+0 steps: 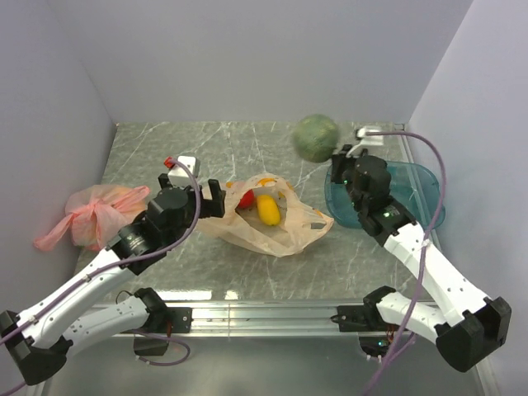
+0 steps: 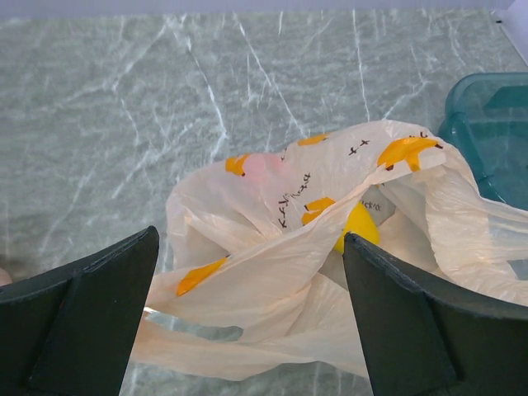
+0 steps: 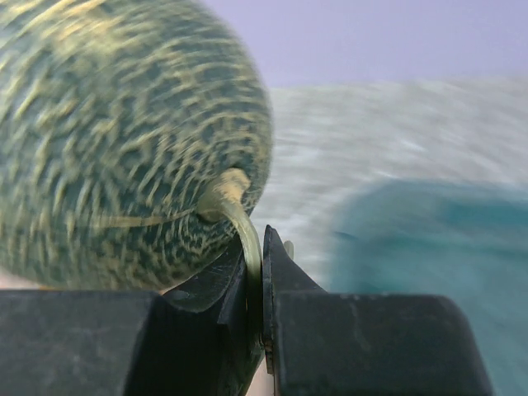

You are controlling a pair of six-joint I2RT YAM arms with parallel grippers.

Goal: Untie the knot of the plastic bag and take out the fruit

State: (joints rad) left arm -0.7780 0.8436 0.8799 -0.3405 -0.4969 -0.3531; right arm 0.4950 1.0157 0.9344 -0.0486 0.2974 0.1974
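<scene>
The beige-orange plastic bag [image 1: 272, 221] lies open on the marble table; no knot shows. A yellow fruit [image 1: 267, 209] and a red fruit [image 1: 247, 198] sit in its mouth. My left gripper [image 1: 208, 198] is open at the bag's left edge; in the left wrist view the bag [image 2: 330, 272] lies between its fingers [image 2: 412, 322] and the yellow fruit [image 2: 360, 227] peeks out. My right gripper [image 1: 338, 157] is shut on the stem [image 3: 247, 239] of the grey-green netted melon [image 1: 316, 137] and holds it in the air, left of the teal tray. The melon [image 3: 124, 140] fills the upper left of the right wrist view. The purple fruits are hidden.
A teal plastic tray [image 1: 421, 194] stands at the right, under my right arm, and shows in the left wrist view [image 2: 487, 124]. A knotted pink plastic bag [image 1: 91, 216] lies at the left edge. Grey walls close the back and sides.
</scene>
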